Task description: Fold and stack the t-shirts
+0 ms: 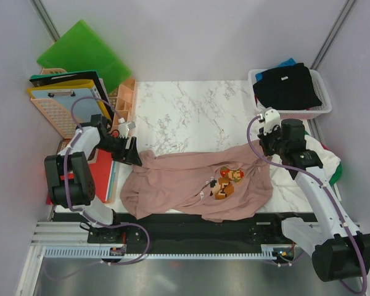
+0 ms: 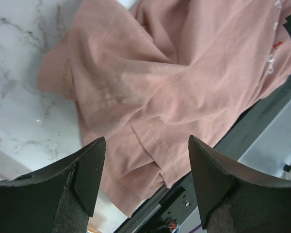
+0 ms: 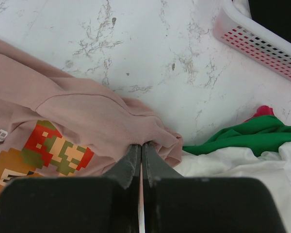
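Marble tabletop [image 1: 191, 117]: green folder [image 1: 83, 52] beyond its far-L corner. Peach lattice basket [image 1: 57, 120] w/ light blue clipboard [image 1: 61, 92] off L edge. Red folder [image 1: 102, 176] near-L. White basket [image 1: 320, 111] at far-R corner.

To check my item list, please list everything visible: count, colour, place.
basket: 1, white, far right corner
pink t-shirt: 1, pink, crumpled on table centre
black t-shirt: 1, black, in the basket
blue cloth: 1, blue, same basket
green t-shirt: 1, green, table's right side
white t-shirt: 1, white, beside the green one
green folder: 1, green, far left
red folder: 1, red, table's left edge
left gripper: 1, black, open, over pink t-shirt's left end
right gripper: 1, black, shut on its right edge
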`<action>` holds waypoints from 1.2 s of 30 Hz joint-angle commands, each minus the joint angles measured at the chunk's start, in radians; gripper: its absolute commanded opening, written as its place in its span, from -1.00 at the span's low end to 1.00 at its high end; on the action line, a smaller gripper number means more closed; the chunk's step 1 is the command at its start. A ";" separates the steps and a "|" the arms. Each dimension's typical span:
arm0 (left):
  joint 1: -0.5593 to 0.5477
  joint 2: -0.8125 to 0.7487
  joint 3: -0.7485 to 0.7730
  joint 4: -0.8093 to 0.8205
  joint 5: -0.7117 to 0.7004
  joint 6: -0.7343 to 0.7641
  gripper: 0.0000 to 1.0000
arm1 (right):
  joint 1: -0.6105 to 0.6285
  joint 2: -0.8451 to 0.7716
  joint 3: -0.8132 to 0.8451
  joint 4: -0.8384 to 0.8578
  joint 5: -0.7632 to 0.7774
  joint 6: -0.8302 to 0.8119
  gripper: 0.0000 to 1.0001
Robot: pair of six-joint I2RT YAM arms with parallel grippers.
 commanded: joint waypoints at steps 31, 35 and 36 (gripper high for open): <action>0.004 0.137 0.048 0.166 0.010 -0.132 -0.95 | 0.002 0.014 -0.003 0.047 0.000 -0.020 -1.00; 0.004 0.091 0.021 0.189 0.009 -0.115 -0.95 | 0.004 0.002 -0.006 0.047 -0.003 -0.020 -1.00; 0.004 0.062 0.007 0.238 -0.005 -0.120 -0.95 | 0.004 0.000 -0.006 0.047 -0.003 -0.020 -1.00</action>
